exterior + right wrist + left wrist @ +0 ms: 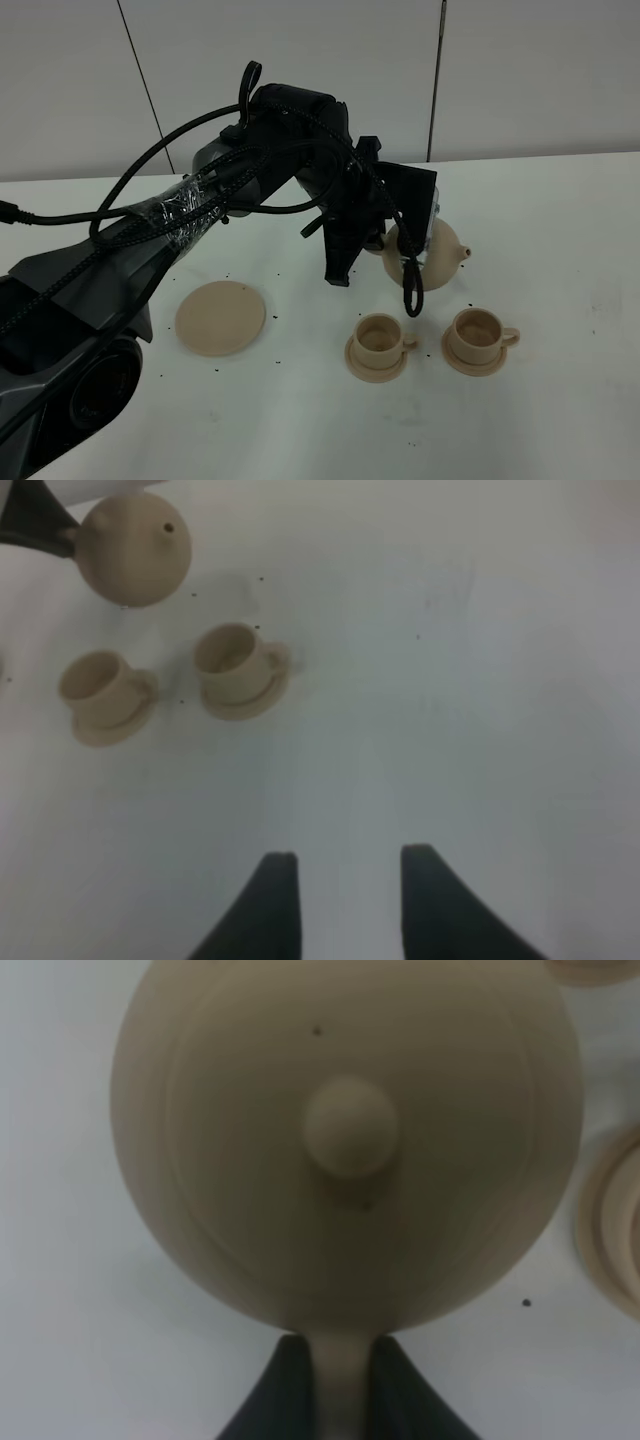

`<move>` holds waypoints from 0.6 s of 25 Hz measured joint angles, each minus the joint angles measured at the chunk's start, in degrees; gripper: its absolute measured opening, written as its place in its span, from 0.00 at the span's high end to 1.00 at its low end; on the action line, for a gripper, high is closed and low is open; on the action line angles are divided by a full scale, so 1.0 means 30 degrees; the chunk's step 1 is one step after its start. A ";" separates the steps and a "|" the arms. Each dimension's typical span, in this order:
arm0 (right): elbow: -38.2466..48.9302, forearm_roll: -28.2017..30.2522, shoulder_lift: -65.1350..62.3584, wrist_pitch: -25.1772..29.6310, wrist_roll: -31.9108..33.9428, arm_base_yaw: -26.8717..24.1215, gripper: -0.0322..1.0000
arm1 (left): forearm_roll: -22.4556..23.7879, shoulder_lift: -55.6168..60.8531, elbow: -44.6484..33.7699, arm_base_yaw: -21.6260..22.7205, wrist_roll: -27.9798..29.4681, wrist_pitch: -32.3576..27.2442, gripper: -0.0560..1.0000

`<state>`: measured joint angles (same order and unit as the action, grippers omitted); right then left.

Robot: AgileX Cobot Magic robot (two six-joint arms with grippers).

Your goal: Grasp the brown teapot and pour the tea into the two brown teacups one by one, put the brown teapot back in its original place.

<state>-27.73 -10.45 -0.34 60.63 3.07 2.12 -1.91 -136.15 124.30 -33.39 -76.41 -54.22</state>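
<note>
The left claw (340,1405) is clamped tight on the straight handle (340,1380) of the tan teapot (445,258), one dark finger on each side. The pot sits toward the far side of the white table (560,230), right of the middle, and looks to hang clear of the tabletop. Its lid is on and its short spout (465,252) points right. Just nearer than the pot stand the two small cups, each on its own little saucer: the left cup (379,340) is almost under the claw and the right cup (478,333) is a little further right. I cannot tell whether either holds any liquid.

The large saucer (221,317) lies bare, well off to the left, near the base of the left arm (150,240). That arm stretches across the table, wrapped in clear film and draped in black cable, and one loop of cable (410,295) dangles in front of the pot, partly hiding it. Tiny dark specks (267,312) are scattered over the tabletop.

The right claw (345,885) hovers over bare table well away from the cups, its fingers spread and holding nothing.
</note>
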 joint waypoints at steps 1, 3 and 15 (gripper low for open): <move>0.0000 0.0000 0.0000 0.0000 0.0000 0.0000 0.73 | 0.0000 0.0000 0.0000 0.0000 -0.0228 0.0101 0.79; 0.0000 0.0000 0.0000 0.0000 0.0000 0.0000 0.73 | 0.0000 -0.0022 0.0000 0.0000 -0.0700 0.0311 0.79; 0.0000 0.0000 0.0000 0.0000 0.0000 0.0000 0.73 | 0.1055 -0.0056 0.0016 -0.0731 -0.2524 0.0955 0.79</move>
<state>-27.73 -10.45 -0.34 60.63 3.07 2.12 1.26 -136.32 124.35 -35.58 -83.98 -51.36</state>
